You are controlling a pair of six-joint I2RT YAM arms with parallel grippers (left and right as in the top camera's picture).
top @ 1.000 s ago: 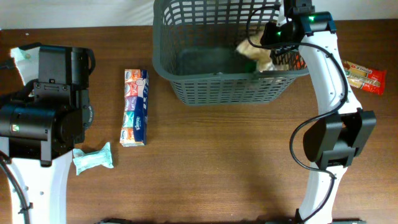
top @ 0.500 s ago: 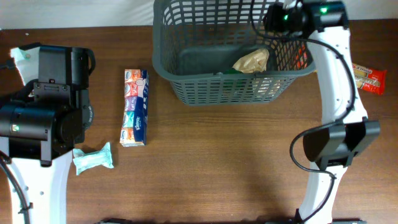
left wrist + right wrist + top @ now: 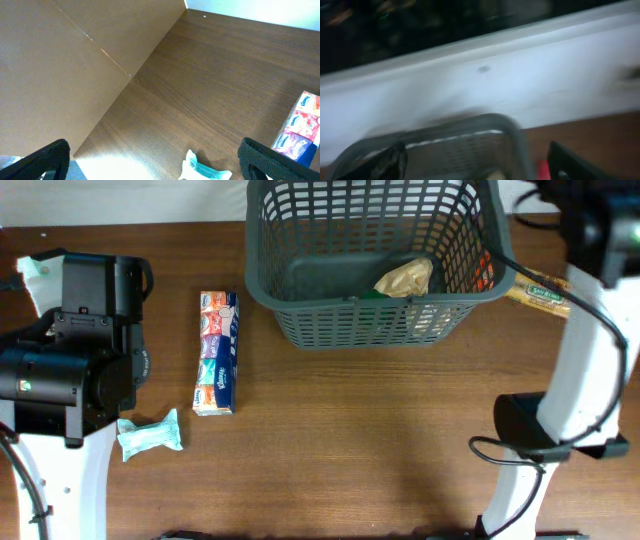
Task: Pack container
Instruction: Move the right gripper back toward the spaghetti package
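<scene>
So the big dark grey plastic shopping basket [image 3: 350, 325] with slotted sides sits at the far middle of the brown wooden table [image 3: 380, 440]. In it lies a crumpled tan paper-like packet [image 3: 405, 277], plus something red-orange [image 3: 485, 272] against the right wall. The right gripper [image 3: 475, 160] is up by a corner of the basket's rim, jaws spread wide with nothing in them, though that view's blurry. Its white arm [image 3: 590, 350] crosses over a yellowish snack packet [image 3: 535, 293] just beside the basket. The left gripper [image 3: 154, 150] gapes fully apart, empty, near a teal-and-white wrapped packet [image 3: 205, 170] and a colourful stack of tissue packs [image 3: 217, 352]
</scene>
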